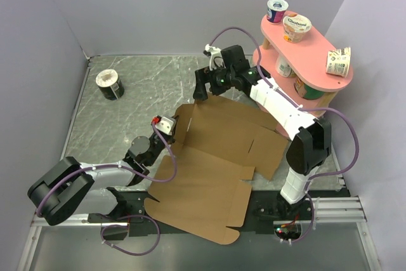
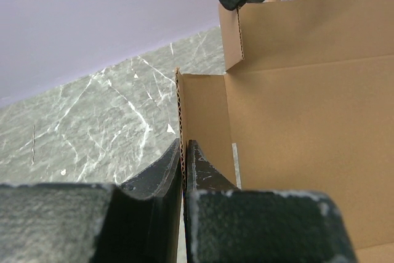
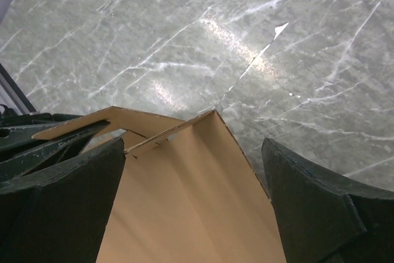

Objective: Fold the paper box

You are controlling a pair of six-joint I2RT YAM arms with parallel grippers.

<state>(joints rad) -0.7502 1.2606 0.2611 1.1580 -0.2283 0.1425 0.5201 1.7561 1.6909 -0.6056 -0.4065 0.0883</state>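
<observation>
The paper box (image 1: 216,157) is a brown cardboard sheet lying partly folded in the middle of the marble table, with its near flap hanging over the front edge. My left gripper (image 1: 166,126) is at the box's left side, shut on an upright side flap (image 2: 203,115). The flap's corrugated edge sits pinched between the two dark fingers (image 2: 154,173). My right gripper (image 1: 206,84) hovers at the box's far left corner. Its jaws stand wide open over a raised cardboard panel (image 3: 184,201), and neither finger (image 3: 308,195) presses on it.
A pink two-tier shelf (image 1: 317,55) with several yogurt cups stands at the back right, close to the right arm. A dark cup (image 1: 109,84) lies at the back left. Purple walls close in the table on three sides.
</observation>
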